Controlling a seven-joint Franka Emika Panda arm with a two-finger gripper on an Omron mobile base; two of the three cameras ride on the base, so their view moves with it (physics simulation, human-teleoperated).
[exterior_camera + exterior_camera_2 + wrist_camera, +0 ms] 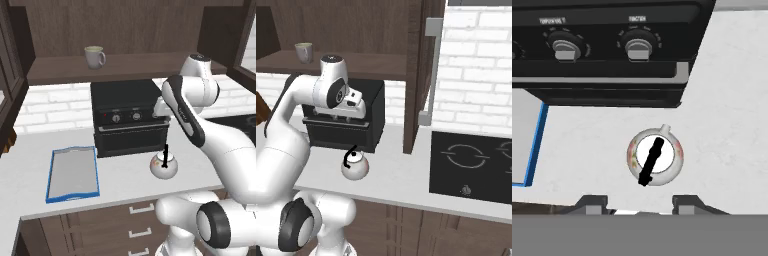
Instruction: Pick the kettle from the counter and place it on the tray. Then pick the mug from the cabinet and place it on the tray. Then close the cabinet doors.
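Note:
The kettle [163, 165] [354, 166] [655, 157], round and white with a black arched handle, stands on the counter [125, 187] just in front of the black oven. My gripper [639, 204] [342, 118] hangs above it, open, with nothing between its fingertips [592, 202]. At the counter's left lies the blue-rimmed tray [55, 172] [536, 135], with nothing on it. The mug [94, 56] [303, 51] sits on the shelf of the brown cabinet [125, 25]. The cabinet doors [418, 75] stand open.
A black oven box [130, 117] [346, 127] [602, 50] with knobs stands behind the kettle, under the cabinet shelf. A black cooktop [471, 165] lies to the right. The right door's grey bar handle [431, 70] juts over the counter.

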